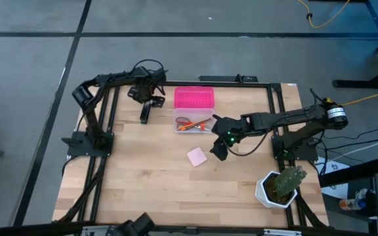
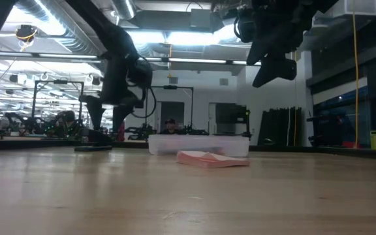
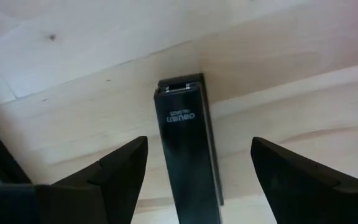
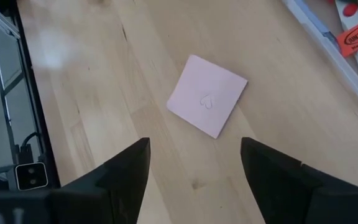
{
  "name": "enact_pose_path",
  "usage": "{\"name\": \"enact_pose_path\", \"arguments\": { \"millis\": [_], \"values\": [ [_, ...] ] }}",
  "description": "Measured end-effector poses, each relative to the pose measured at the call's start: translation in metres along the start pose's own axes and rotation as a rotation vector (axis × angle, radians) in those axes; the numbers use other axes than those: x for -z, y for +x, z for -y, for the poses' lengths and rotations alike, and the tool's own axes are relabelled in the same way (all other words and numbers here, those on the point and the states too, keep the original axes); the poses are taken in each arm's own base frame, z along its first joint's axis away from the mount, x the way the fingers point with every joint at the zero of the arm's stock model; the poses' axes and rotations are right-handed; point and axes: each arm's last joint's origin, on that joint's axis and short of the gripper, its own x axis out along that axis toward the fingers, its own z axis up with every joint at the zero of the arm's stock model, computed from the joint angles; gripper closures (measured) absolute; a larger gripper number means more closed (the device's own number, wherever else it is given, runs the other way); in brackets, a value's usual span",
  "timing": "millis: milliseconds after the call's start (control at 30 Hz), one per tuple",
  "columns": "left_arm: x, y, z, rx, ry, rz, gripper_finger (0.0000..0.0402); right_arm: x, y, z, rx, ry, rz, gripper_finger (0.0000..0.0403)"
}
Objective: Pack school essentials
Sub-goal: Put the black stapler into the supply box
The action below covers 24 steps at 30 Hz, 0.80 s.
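Observation:
A small black oblong item lies flat on the wood near the table's far left. My left gripper is open just above it, one finger on each side, with a gap to both. The pink square notepad lies flat near the table's middle. My right gripper is open and hovers above the table just right of the notepad, well clear of the wood in the low view. Red-handled scissors and an orange pencil lie in the clear box.
The pink lid lies just beyond the clear box. A cactus in a white pot stands at the near right corner. A dark frame runs along the table's edges. Bare wood stretches across the near half.

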Motion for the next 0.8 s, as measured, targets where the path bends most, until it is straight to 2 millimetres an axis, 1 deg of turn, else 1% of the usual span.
{"name": "enact_pose_path", "arguments": {
  "millis": [300, 400, 500, 633, 800],
  "values": [
    [-0.009, 0.031, 0.007, -0.036, 0.0, -0.06, 0.0122, 0.0, 0.0, 0.0, 0.0, 0.008, 0.0, 0.0152],
    [-0.011, 0.044, 0.009, -0.057, 0.007, -0.097, 0.0122, 0.0, 0.0, 0.0, -0.001, 0.008, 0.001, 0.0152],
    [-0.012, 0.051, 0.011, -0.063, 0.013, -0.126, 0.0123, 0.0, 0.0, 0.0, -0.001, 0.008, 0.002, 0.0152],
    [-0.011, 0.051, 0.012, -0.067, 0.012, -0.124, 0.0132, 0.0, 0.0, 0.0, -0.001, 0.012, 0.002, 0.0152],
    [-0.013, 0.045, 0.011, -0.058, 0.005, -0.099, 0.0163, 0.0, 0.0, 0.0, -0.001, 0.011, 0.003, 0.0152]
  ]
}}
